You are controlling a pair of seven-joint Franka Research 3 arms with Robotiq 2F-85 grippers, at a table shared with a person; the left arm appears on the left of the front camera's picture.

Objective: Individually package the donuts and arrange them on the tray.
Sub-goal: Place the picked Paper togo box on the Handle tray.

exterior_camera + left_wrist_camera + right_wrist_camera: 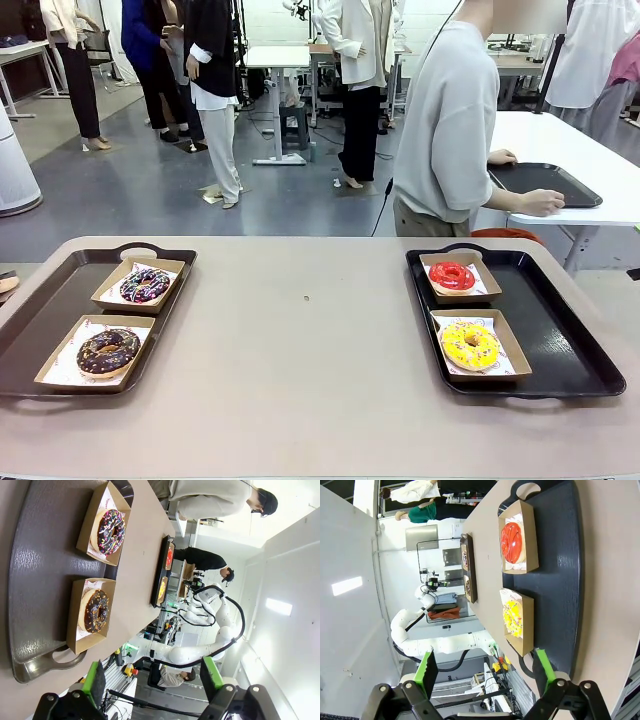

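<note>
Sitting boxed on two black trays on the surface: chocolate donut (108,352) and dark sprinkled donut (145,285) in cardboard boxes (64,364) on the left tray (40,300); glossy red donut (452,276) and yellow donut (470,346) boxed on the right tray (565,345)

Hanging back from the trays, left tool (152,680) and right tool (485,672) both gaping wide, gripping nothing

Looking close to finished, judging by every donut lying in its own box on a tray

Calling next, probably, for only a check or nudge of box alignment, approaching from above to avoid smearing icing
</note>
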